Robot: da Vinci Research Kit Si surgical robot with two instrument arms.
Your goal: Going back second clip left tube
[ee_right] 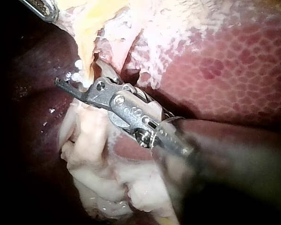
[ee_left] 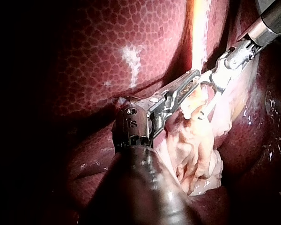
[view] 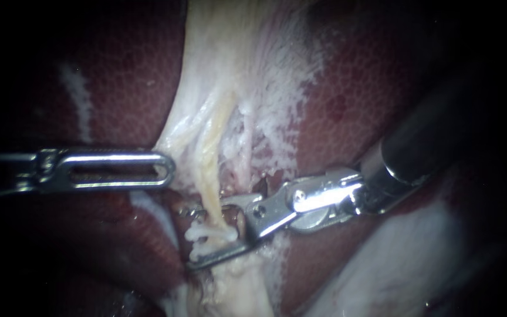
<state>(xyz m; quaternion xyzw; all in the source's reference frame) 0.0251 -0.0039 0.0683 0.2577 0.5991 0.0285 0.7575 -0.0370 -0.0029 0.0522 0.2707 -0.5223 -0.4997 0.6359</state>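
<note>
A yellowish tube [view: 209, 176] runs down from the pale tissue, the left of two strands. A white clip [view: 209, 235] sits across it low down. My right instrument [view: 206, 233] comes in from the right with its jaws open, one on each side of the clipped part of the tube [ee_right: 86, 56]. The same open jaws [ee_right: 79, 75] show in the right wrist view, white clip knobs [ee_right: 77, 77] between them. My left instrument [view: 168, 170] lies level from the left, its slotted jaws shut on the edge of the pale tissue sheet [view: 177, 141]; it shows too in its own wrist view [ee_left: 194, 79].
Dark red liver [view: 118, 76] lies on both sides of the pale tissue. A lumpy pale mass [ee_left: 196, 154] hangs under both instruments' jaws. The right instrument's dark shaft [view: 429, 141] crosses the right of the endoscope view. A thinner pinkish strand [view: 243, 158] runs beside the tube.
</note>
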